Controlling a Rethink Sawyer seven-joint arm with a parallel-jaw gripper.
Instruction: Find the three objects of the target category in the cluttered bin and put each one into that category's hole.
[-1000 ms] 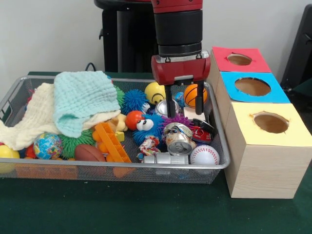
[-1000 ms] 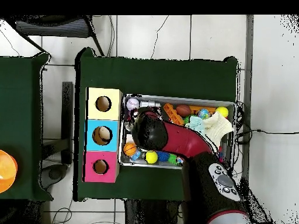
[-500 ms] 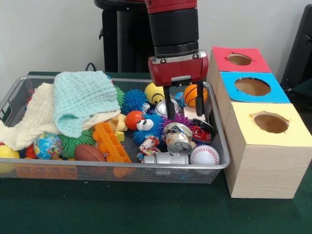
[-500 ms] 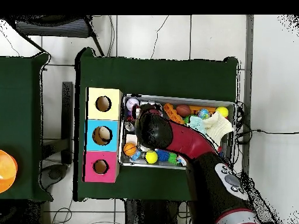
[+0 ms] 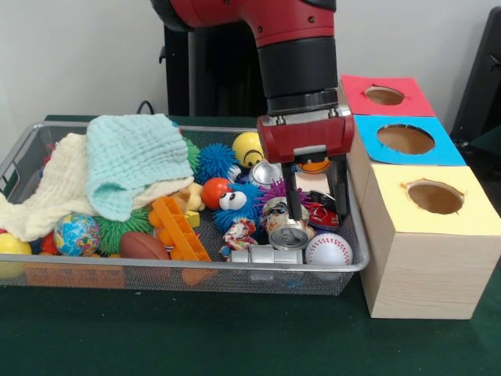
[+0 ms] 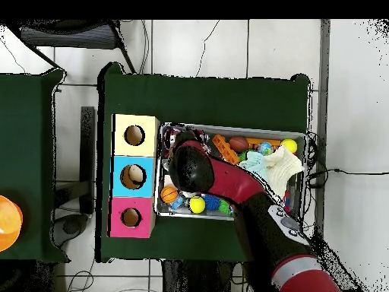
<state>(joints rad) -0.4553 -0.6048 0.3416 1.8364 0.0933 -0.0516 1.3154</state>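
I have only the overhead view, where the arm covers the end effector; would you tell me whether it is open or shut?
Observer: In the front view the end effector is open, and its fingers hold nothing.
Operator: Thank you. What lies beneath it?
Observer: Its tips hang low over the crushed cans at the end of the bin beside the yellow box. A dark red can shows between the fingers, with a silver can just beside it.
Operator: Is a ball close by?
Observer: Yes, a baseball rests in the bin's corner, in front of the cans.
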